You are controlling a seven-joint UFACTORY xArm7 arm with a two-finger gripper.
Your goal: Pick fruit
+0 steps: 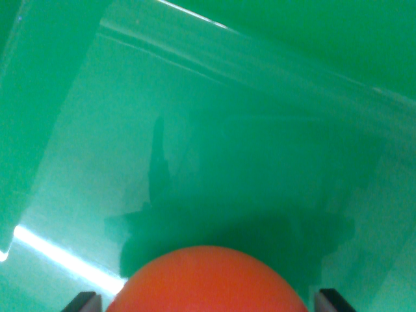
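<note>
— Hand [207,305] tips are showing as two dark corners at the bottom edge, sitting either side of the orange fruit [207,281]; whether they are pressing it, nobody can tell.

— Where is the fruit lying?

— Bottom centre, over the green bin [195,130], casting a shadow on its floor. It is looking round, so no long axis or pointing direction is showing.

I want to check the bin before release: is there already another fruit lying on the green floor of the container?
No, the green container floor shows only shadow, and the orange fruit sits between the fingertips.
</note>
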